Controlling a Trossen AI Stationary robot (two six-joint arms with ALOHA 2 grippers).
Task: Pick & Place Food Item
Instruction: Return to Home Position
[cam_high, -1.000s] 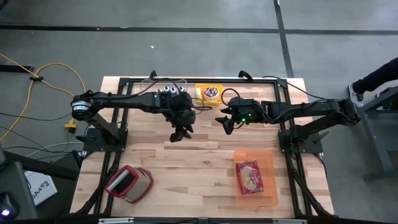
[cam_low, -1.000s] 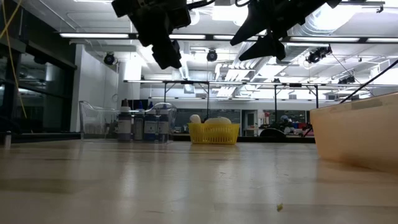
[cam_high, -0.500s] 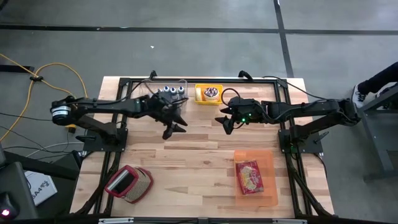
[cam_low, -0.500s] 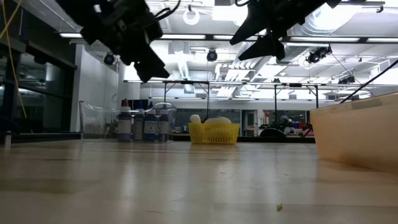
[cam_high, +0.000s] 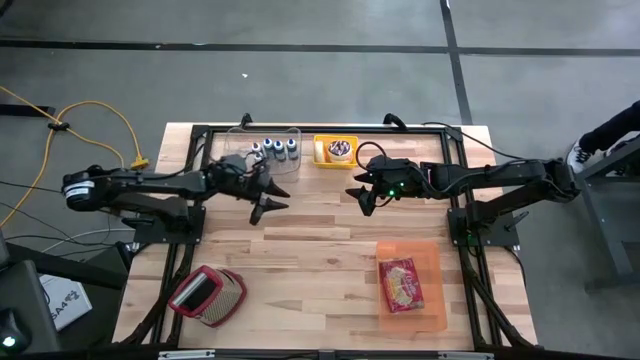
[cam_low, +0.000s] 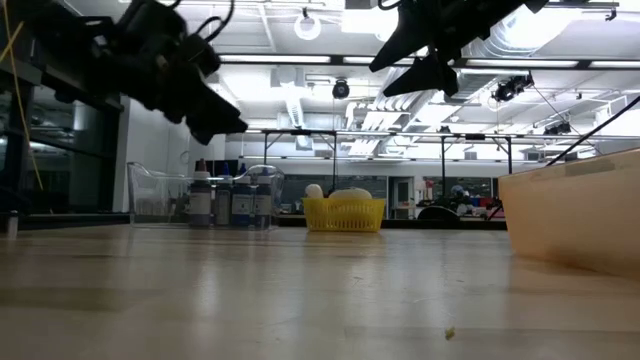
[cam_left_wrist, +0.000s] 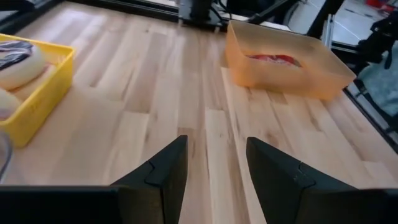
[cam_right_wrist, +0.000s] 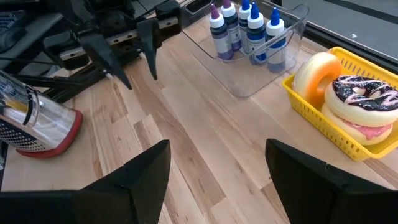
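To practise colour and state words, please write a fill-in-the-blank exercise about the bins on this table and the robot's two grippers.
1. The donut bin is ____ in colour.
2. The packet bin, which holds a red packet, is ____ in colour.
3. The left gripper and the right gripper are both ____, not shut.

Missing words: yellow; orange; open.
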